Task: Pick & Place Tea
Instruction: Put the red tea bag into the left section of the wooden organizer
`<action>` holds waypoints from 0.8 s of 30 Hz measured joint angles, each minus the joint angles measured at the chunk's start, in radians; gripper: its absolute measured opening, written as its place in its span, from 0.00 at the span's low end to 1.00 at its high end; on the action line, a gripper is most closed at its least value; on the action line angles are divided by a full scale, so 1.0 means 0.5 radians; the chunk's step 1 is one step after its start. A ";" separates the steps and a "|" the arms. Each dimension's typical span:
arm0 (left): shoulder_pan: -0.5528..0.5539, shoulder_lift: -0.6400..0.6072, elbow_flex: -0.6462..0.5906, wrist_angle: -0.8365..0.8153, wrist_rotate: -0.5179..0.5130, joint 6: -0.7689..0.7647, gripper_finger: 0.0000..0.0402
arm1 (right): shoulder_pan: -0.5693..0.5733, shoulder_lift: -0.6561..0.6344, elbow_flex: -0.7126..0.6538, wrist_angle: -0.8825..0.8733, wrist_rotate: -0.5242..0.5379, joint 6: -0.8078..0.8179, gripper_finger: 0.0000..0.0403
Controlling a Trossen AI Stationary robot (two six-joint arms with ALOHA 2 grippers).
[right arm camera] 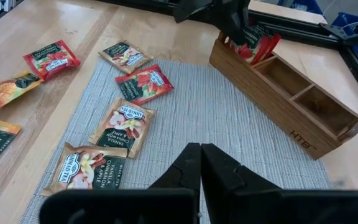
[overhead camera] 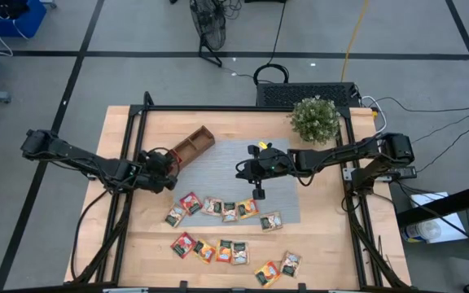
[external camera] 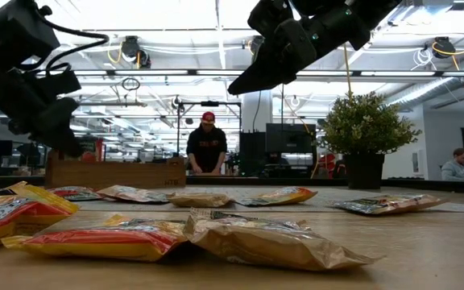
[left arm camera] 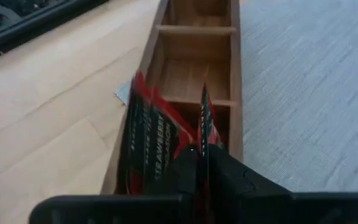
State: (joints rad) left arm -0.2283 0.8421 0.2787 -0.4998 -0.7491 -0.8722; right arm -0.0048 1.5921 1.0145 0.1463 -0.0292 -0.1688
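Left end effector (overhead camera: pixel 172 165) sits at the near end of the wooden tray (overhead camera: pixel 192 145), toward the desk's (overhead camera: pixel 137 244) left side. In the left wrist view its fingers are pinched on a red tea sachet (left arm camera: pixel 207 121) standing upright in the tray's end compartment, beside other red sachets (left arm camera: pixel 148 140) already upright there. The remaining tray compartments show bare wood.

Right end effector (overhead camera: pixel 259 194) hangs above the grey woven mat (overhead camera: pixel 226 167) near the desk's middle, fingers clenched together, gripping nothing.

Loose tea sachets (overhead camera: pixel 226 209) lie flat in a row along the mat's front edge; a second row (overhead camera: pixel 218 250) lies on bare wood closer to the desk's front edge. A potted plant (overhead camera: pixel 314 119) stands at the back right corner.

Person (external camera: pixel 208 149) visible in the room beyond.
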 joint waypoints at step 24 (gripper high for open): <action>0.000 0.000 0.319 -0.647 -0.051 -0.416 0.24 | 0.000 0.000 0.000 -0.047 -0.002 0.037 0.00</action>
State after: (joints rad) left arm -0.2283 0.8421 0.4381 -0.8234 -0.7744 -1.0805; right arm -0.0048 1.5921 1.0145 0.1226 -0.0303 -0.1505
